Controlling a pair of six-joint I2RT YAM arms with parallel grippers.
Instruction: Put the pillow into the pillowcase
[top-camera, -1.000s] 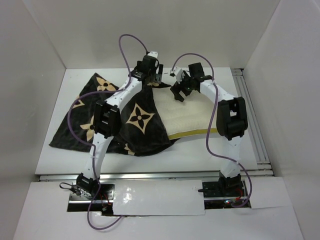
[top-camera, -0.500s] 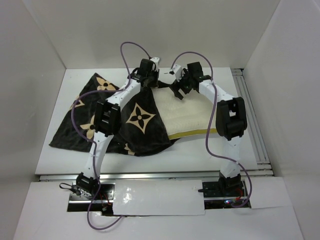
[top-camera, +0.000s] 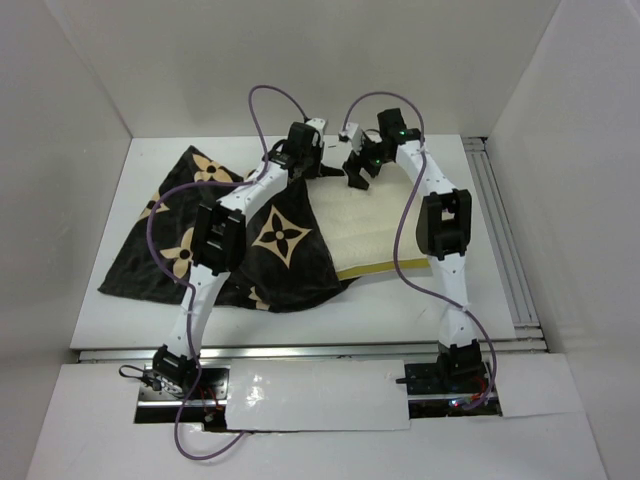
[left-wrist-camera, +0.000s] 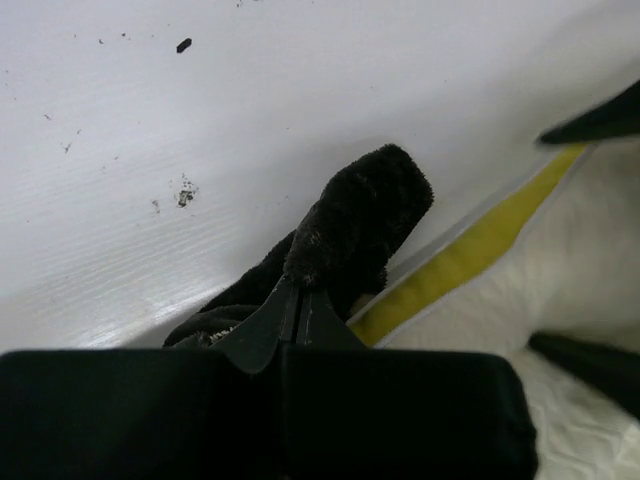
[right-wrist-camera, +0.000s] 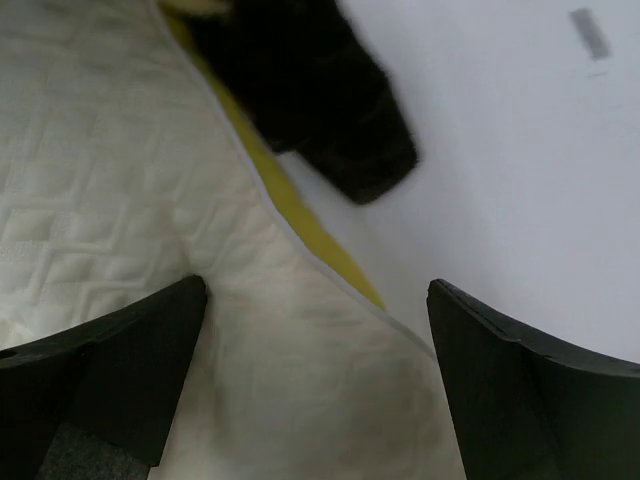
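Left gripper (left-wrist-camera: 298, 300) has its two fingers pressed together, pinching a dark plush fold of the pillowcase (left-wrist-camera: 352, 225) that sticks up past the tips. The fold lies at the far edge of the pillow (left-wrist-camera: 590, 270), just beside the pillow's yellow edge band (left-wrist-camera: 470, 255), with the white table (left-wrist-camera: 250, 110) behind it.

In the top view the pillowcase (top-camera: 225, 235) is spread across the left half of the table (top-camera: 400, 305), brown-black with tan flower motifs. Its right part lies over the left side of the cream pillow (top-camera: 375, 225) (whether any of the pillow is inside the case cannot be told). The rest of the pillow lies bare near the table's middle.

The right gripper (right-wrist-camera: 318, 350) is spread wide above the pillow's far corner. One finger (right-wrist-camera: 130, 370) is over the quilted surface and the other finger (right-wrist-camera: 530, 390) is over the table beyond the yellow edge; the pillow's edge lies between them. Both grippers are near each other at the pillow's far side.
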